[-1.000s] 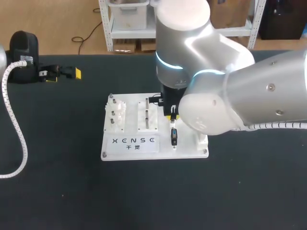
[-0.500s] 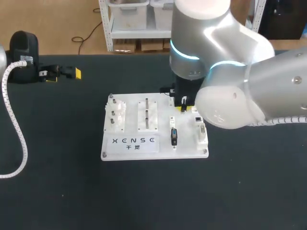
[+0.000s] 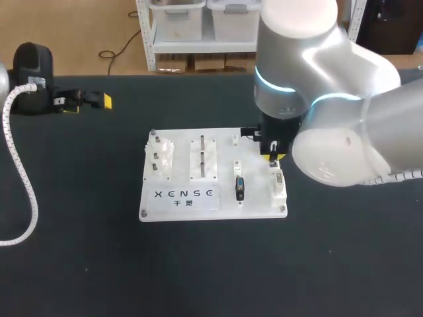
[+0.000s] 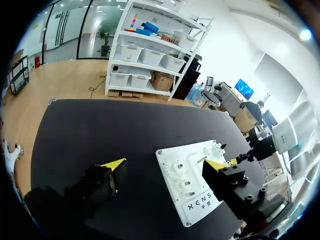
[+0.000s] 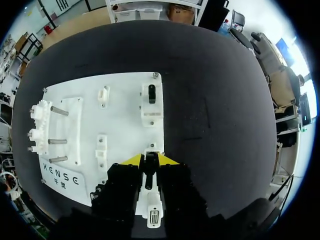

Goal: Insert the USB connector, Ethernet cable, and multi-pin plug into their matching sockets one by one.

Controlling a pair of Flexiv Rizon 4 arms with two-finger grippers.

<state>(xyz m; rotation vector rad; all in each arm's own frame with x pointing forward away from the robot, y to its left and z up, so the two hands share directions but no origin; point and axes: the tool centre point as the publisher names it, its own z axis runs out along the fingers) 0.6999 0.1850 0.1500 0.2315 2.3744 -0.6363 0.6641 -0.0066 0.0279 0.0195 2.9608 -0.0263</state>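
The white socket board lies mid-table. My right gripper hangs over its rightmost column, shut on a slim dark plug held between the yellow-tipped fingers. I cannot tell which connector it is. Under the gripper sits a small square socket. Ahead of it is a white block with a black plug standing in it. A black connector stands upright in the column to the left. My left gripper is open and holds nothing, far off at the table's back left.
A peg block and a slotted block fill the board's left half above its printed label. A white ribbed hose curves down the table's left side. The bulky right arm hides the board's far right corner.
My right gripper has moved to the right, from above the black connector's column to the rightmost column, staying shut on the plug. The left arm has not moved.
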